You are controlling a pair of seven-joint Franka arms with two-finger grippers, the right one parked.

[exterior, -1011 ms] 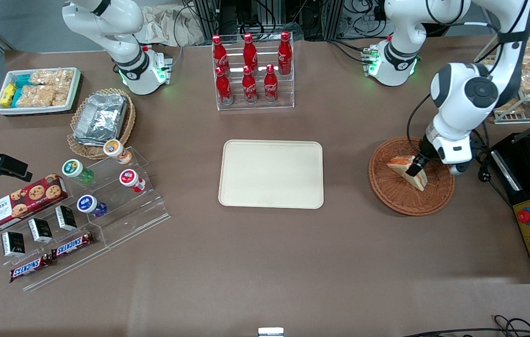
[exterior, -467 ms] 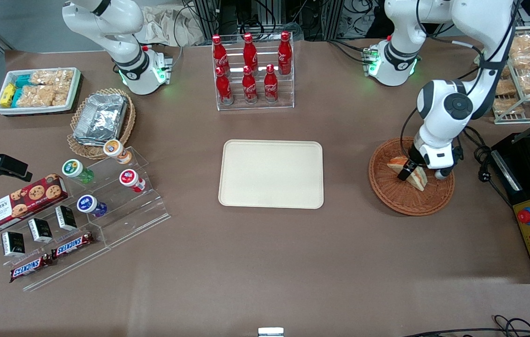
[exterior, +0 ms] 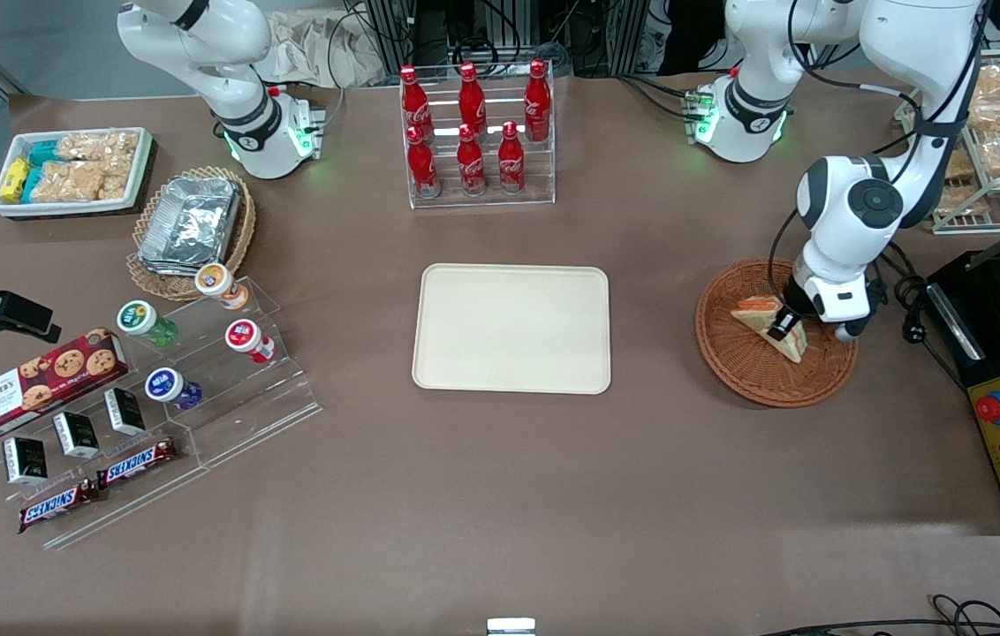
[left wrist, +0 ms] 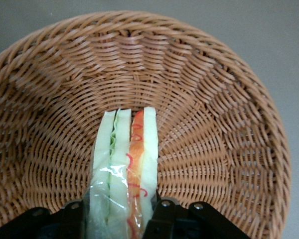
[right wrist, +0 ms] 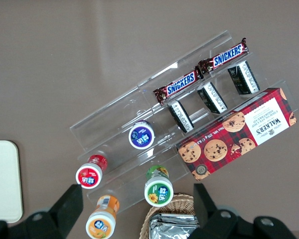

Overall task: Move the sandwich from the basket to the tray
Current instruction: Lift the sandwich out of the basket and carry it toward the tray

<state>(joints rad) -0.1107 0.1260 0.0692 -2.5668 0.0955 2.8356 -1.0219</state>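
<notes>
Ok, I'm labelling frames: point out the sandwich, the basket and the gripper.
sandwich [left wrist: 123, 164], left wrist view, bread edge.
basket [exterior: 743, 375], front view, woven rim.
gripper [exterior: 784, 325], front view, fingertips at the sandwich.

- A robotics lab dressed up as a small snack shop: two white arms are bolted to the farthest edge of a brown table [exterior: 500, 495], their bases lit green.
- Bundled cables and metal framing fill the background past that edge.
- A control box with a red emergency button [exterior: 994, 408] sits at the working arm's end.
- Shop-style stock is laid out on clear acrylic display stands: red cola bottles [exterior: 470, 124], Snickers bars [exterior: 136, 462], a Walkers cookie box [exterior: 41, 382].
- The working arm's hand [exterior: 784, 325] reaches into a wicker basket [exterior: 747, 375] holding a wrapped sandwich [exterior: 768, 322], beside a serving tray [exterior: 511, 328].
</notes>
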